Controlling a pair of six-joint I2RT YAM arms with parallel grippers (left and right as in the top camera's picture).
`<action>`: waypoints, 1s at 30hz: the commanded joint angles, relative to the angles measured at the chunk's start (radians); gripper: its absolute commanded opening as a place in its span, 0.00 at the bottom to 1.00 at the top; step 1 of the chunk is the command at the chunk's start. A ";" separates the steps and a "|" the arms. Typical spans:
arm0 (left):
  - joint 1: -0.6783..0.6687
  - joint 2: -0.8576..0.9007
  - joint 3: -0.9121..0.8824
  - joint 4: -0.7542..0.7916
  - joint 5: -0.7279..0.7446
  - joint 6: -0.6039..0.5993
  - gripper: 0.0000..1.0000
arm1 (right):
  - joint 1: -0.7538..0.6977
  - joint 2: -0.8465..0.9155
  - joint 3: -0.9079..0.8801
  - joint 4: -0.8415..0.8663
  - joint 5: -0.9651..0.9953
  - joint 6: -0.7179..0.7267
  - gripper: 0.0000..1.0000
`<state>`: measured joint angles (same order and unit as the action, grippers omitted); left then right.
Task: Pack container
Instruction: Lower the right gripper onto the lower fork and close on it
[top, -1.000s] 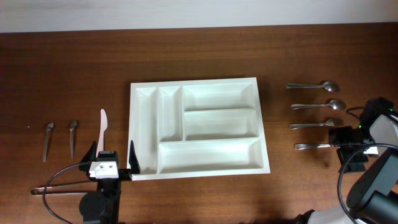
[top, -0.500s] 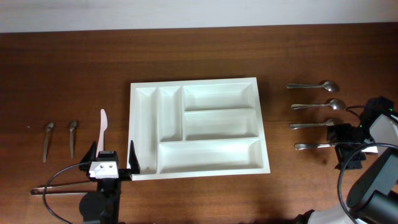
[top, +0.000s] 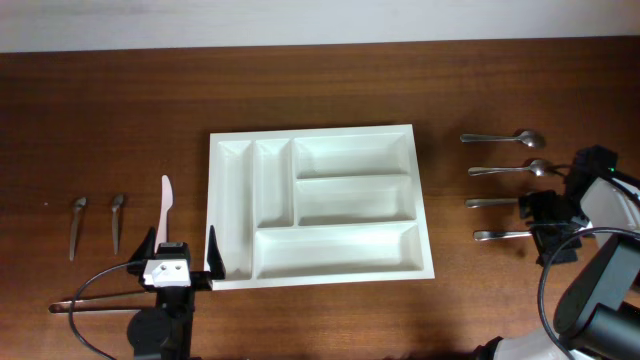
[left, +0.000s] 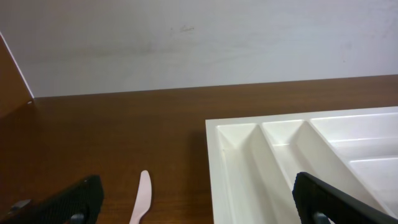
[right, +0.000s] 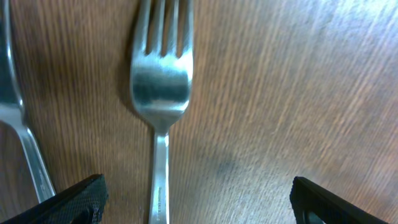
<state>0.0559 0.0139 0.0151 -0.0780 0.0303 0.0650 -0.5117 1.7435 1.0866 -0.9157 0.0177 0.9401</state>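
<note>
The container (top: 312, 133), a large white tray with several compartments, lies in mid-table; its left slots (left: 273, 155) show in the left wrist view. My left gripper (top: 180, 250) hovers open at its front-left corner, holding nothing (left: 202, 208). Right of the tray lie two spoons (top: 503, 138) (top: 510, 170) and two more handles (top: 490, 202) (top: 500, 236). My right gripper (top: 548, 225) stands open over the heads of those two. In the right wrist view a metal fork (right: 160, 81) lies on the wood, its handle between the open fingers (right: 199, 208), nearer the left one.
A pale plastic knife (top: 166, 210) (left: 142, 199) lies left of the tray. Two small metal utensils (top: 77, 225) (top: 117, 220) lie further left. A cable (top: 90, 300) loops by the left arm's base. Another utensil's handle (right: 18, 124) runs along the right wrist view's left edge.
My right gripper has shifted a little left and toward the back, over the lower two utensils. The left arm has not moved.
</note>
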 joint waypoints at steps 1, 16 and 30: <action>0.006 -0.008 -0.006 -0.001 0.008 0.019 0.99 | 0.008 0.031 0.017 -0.003 0.021 0.020 0.96; 0.006 -0.008 -0.006 -0.001 0.008 0.019 0.99 | 0.008 0.111 0.017 0.017 0.021 0.019 0.96; 0.006 -0.008 -0.006 -0.001 0.008 0.019 0.99 | 0.008 0.111 0.016 0.064 0.021 0.019 0.95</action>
<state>0.0559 0.0139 0.0151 -0.0784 0.0303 0.0650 -0.5076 1.8378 1.0885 -0.8577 0.0181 0.9463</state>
